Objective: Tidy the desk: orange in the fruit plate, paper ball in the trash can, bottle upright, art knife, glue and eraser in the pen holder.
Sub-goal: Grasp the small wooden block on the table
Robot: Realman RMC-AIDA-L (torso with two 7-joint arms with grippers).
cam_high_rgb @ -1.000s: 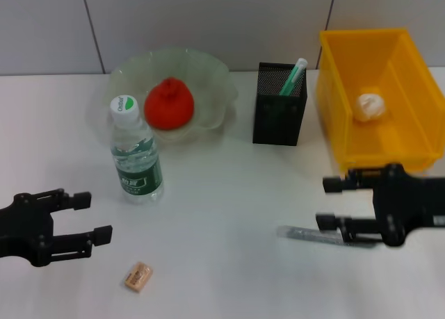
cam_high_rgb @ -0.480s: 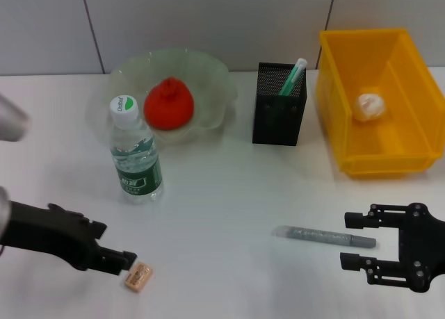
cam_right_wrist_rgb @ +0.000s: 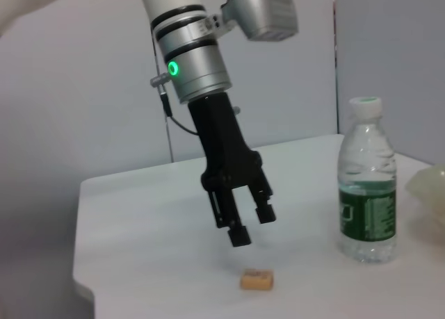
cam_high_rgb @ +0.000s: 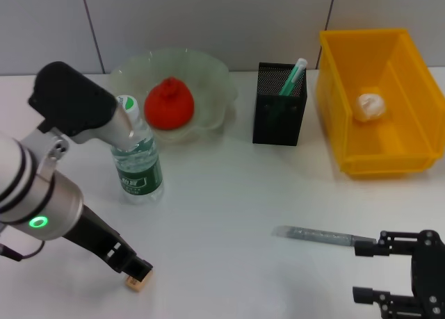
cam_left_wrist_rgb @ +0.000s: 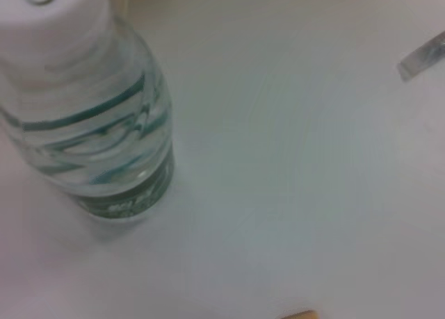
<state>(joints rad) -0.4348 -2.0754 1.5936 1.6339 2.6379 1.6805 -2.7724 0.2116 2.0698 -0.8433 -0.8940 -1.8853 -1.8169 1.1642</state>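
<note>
Head view: the left tool [cam_high_rgb: 139, 269] hangs over the eraser [cam_high_rgb: 138, 283] at the tabletop's [cam_high_rgb: 229, 194] near edge, fingers pointing down. From the right wrist camera those fingers [cam_right_wrist_rgb: 240, 235] stand wide open just above the small tan block [cam_right_wrist_rgb: 256, 279], apparently not touching it, though the gap is hard to judge. The bottle [cam_high_rgb: 136, 159] stands upright just behind the left arm, near the pale-green fruit plate [cam_high_rgb: 208, 72], which holds the orange [cam_high_rgb: 169, 103]. A black mesh pen holder [cam_high_rgb: 279, 114] sits between the plate and the yellow trash can [cam_high_rgb: 341, 83], with a green-and-white stick leaning inside it. A crumpled paper ball [cam_high_rgb: 369, 105] lies on the trash can's floor. A grey art knife [cam_high_rgb: 313, 235] lies flat on the tabletop toward the right. The right tool [cam_high_rgb: 379, 270] sits low at the near right corner, fingers spread apart and holding nothing, one fingertip just beside the knife's end.
</note>
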